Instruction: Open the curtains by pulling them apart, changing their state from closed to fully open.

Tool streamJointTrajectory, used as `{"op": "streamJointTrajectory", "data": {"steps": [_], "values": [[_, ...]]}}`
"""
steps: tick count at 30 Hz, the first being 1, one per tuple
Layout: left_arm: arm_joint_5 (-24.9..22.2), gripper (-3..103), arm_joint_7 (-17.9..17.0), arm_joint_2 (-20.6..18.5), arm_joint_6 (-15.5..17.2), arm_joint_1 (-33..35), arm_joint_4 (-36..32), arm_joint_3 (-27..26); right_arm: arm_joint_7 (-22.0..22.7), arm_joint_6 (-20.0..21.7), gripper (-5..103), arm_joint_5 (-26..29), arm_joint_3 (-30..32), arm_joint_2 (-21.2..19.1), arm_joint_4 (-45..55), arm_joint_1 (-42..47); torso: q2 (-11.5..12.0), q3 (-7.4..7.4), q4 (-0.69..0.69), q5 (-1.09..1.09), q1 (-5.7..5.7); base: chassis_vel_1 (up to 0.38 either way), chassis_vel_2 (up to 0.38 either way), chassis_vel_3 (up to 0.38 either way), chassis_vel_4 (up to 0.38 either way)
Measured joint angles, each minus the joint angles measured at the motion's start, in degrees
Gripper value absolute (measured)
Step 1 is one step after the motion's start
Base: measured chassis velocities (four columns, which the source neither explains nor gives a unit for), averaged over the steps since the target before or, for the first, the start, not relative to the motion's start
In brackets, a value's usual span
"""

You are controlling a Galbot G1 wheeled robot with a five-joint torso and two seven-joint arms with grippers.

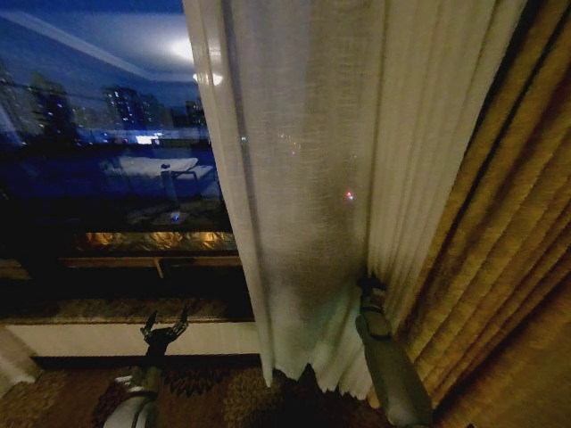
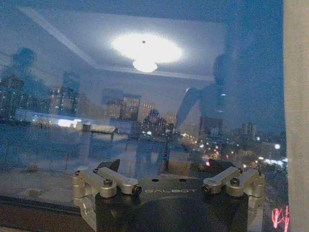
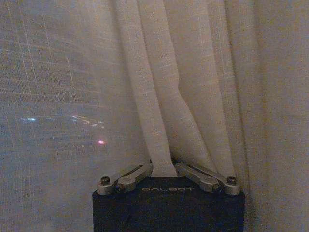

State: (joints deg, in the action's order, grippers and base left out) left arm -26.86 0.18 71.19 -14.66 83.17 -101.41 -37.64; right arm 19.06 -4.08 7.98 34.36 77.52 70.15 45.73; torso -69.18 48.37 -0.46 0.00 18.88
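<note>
The right arm reaches up from the lower right of the head view, its right claw (image 1: 369, 283) pinching a fold of the curtain (image 1: 312, 178), which hangs down the middle of the frame. The golden drape (image 1: 508, 267) hangs just right of it. At lower left, the left claw (image 1: 164, 328) points upward, spread and holding nothing, before the dark window (image 1: 98, 134).

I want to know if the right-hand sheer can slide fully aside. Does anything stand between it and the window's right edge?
Yes. The thick golden-brown drape hangs directly right of the sheer panel, touching it. The right gripper, shut on a fold of the sheer, has it bunched against that drape. The left gripper is open, low by the glass.
</note>
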Motion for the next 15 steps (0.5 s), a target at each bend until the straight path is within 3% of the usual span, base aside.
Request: {"op": "streamJointTrajectory", "data": {"steps": [5,8,12,14,15], "values": [[0.0,100,0.0,0.0,0.0,0.0,0.0,0.0,1.4,1.3,0,0.2,-0.2,-0.1,1.6,1.2,0.0,0.0,0.0,0.0,0.01,0.0,0.0,0.0,0.0],[0.0,100,0.0,0.0,0.0,0.0,0.0,0.0,-0.8,2.6,-3,2.5,-1.7,0.1,4.7,3.3,0.0,0.0,0.0,0.0,0.0,0.0,0.0,0.0,0.0],[0.0,100,0.0,0.0,0.0,0.0,0.0,0.0,-4.5,3.1,12,5.1,-5.0,0.4,9.3,6.6,0.0,0.0,0.0,0.0,0.0,0.0,0.0,0.0,0.0],[0.0,100,0.0,0.0,0.0,0.0,0.0,0.0,-5.5,3.1,12,5.3,-5.9,0.5,10.4,7.6,0.0,0.0,0.0,0.01,0.0,0.0,0.0,0.0,0.0],[0.0,100,0.0,0.0,0.0,0.0,0.0,0.0,-7.0,3.0,23,5.6,-7.2,0.3,11.9,8.8,0.0,0.0,0.0,-0.01,0.0,0.0,0.0,0.0,0.0]]}}
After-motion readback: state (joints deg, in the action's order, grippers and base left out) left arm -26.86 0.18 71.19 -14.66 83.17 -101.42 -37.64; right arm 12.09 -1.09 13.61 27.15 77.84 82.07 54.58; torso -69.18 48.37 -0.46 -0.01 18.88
